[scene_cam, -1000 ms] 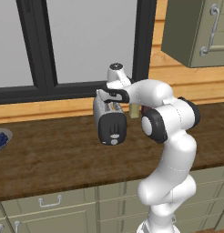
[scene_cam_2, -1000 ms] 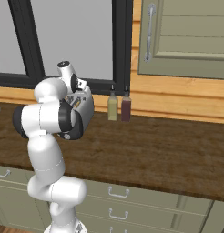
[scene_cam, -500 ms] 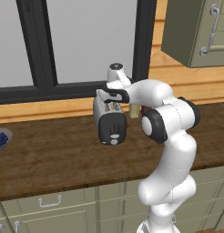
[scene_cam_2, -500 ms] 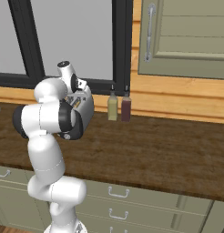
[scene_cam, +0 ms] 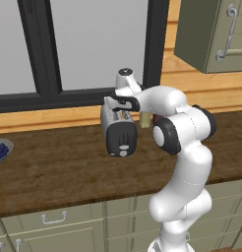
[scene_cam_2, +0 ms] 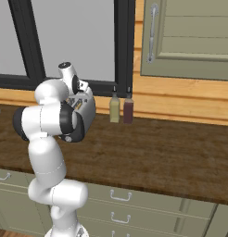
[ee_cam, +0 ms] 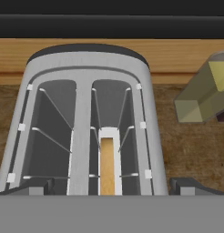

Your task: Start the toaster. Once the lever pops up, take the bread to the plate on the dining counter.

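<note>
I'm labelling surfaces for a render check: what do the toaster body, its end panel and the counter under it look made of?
Toaster body: brushed-looking silver metal, pale grey sheen. End panel: black, probably plastic, matte and rounded. Counter: dark brown wood, or a wood-look laminate, with visible grain streaks.

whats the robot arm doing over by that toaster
The white robot arm has its claw hanging open right above the small silver two-slot toaster on the dark wood-grain counter by the window. It holds nothing. A thin light-tan slice of bread stands in one of the slots, seen edge-on in the hand view. Two bottles stand against the wall beside the toaster.
</note>
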{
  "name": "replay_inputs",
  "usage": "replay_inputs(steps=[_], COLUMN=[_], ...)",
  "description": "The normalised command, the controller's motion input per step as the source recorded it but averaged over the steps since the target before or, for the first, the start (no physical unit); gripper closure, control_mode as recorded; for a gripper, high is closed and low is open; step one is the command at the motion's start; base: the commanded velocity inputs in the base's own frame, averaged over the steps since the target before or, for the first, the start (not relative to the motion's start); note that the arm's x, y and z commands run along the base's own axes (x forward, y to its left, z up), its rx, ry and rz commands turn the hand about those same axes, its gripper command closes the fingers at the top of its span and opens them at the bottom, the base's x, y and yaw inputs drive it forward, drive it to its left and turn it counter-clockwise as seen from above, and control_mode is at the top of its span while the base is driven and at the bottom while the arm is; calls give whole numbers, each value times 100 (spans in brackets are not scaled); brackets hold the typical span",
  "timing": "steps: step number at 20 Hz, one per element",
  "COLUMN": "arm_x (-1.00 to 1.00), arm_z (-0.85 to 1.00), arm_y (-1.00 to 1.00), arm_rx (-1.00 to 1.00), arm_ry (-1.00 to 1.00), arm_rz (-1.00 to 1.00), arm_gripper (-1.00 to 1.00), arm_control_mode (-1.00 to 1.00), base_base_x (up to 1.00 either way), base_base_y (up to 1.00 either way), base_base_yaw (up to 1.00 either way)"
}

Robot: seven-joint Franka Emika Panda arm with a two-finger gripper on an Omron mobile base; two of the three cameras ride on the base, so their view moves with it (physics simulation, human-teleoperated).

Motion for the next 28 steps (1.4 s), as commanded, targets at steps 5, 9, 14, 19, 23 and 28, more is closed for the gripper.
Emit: replay_inputs(steps=[5, 9, 14, 19, 23, 28], arm_x=[0, 0, 0, 0, 0, 0], arm_z=[0, 0, 0, 0, 0, 0], arm_y=[0, 0, 0, 0, 0, 0], arm_rx=[0, 0, 0, 0, 0, 0], arm_ry=[0, 0, 0, 0, 0, 0], arm_rz=[0, 0, 0, 0, 0, 0], arm_gripper=[-100, -100, -100, -100, -100, -100], arm_control_mode=[-100, -100, -100, -100, -100, -100], base_base_x=[0, 0, 0, 0, 0, 0], base_base_y=[0, 0, 0, 0, 0, 0], base_base_yaw=[0, 0, 0, 0, 0, 0])
